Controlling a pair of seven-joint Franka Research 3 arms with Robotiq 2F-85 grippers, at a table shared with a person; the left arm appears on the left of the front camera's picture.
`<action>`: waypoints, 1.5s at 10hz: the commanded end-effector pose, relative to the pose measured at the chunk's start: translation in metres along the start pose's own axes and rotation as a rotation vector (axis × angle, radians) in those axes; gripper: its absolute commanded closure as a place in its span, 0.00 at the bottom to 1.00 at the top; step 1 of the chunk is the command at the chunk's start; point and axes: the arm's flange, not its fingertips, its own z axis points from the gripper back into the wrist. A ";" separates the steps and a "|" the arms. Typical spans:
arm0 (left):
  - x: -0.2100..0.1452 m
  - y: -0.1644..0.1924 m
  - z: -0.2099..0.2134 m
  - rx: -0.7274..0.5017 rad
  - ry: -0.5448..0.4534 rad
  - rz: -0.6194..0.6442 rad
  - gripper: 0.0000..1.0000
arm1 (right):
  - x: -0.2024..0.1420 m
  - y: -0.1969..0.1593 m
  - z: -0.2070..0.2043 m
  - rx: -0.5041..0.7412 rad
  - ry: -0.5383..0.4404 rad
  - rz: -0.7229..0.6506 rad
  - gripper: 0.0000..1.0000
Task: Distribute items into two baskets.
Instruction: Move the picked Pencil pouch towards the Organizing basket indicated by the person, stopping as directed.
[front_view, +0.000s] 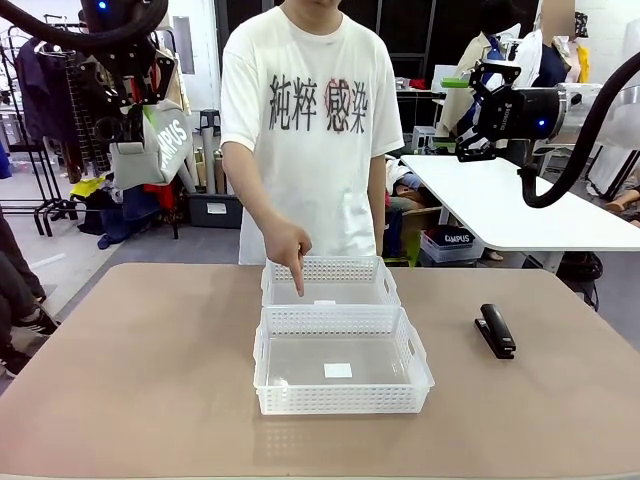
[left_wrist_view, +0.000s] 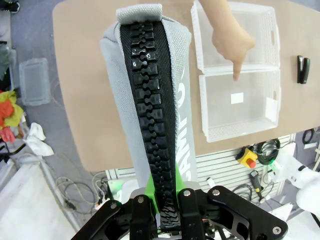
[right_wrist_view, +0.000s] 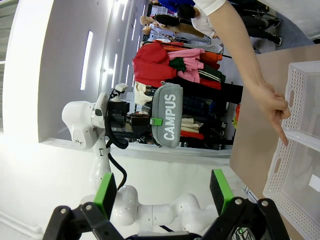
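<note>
My left gripper (front_view: 145, 95) is clamped on the grey pouch (front_view: 160, 145). The pouch hangs long-axis level, high over the worktop's (front_view: 130, 380) left part. The two baskets sit mid-worktop, one behind the other and butted together, so the drop lies to the right of the pouch and well below it. The person's hand (front_view: 288, 248) points, I think, into the near basket rather than the far basket, though the fingertip is close to their shared rim. My right gripper (front_view: 478, 128) hangs spread and empty, and the stapler (front_view: 496, 330) lies near the right edge.
</note>
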 end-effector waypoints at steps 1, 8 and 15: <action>-0.004 0.000 0.001 0.003 -0.001 -0.003 1.00 | -0.001 0.001 0.000 0.003 -0.002 0.001 0.00; 0.000 0.001 -0.001 0.009 0.004 -0.066 1.00 | -0.001 0.001 0.000 0.003 -0.002 0.001 0.00; 0.000 -0.042 -0.017 0.118 -0.038 -0.752 1.00 | -0.001 0.001 0.000 0.003 -0.002 0.001 0.00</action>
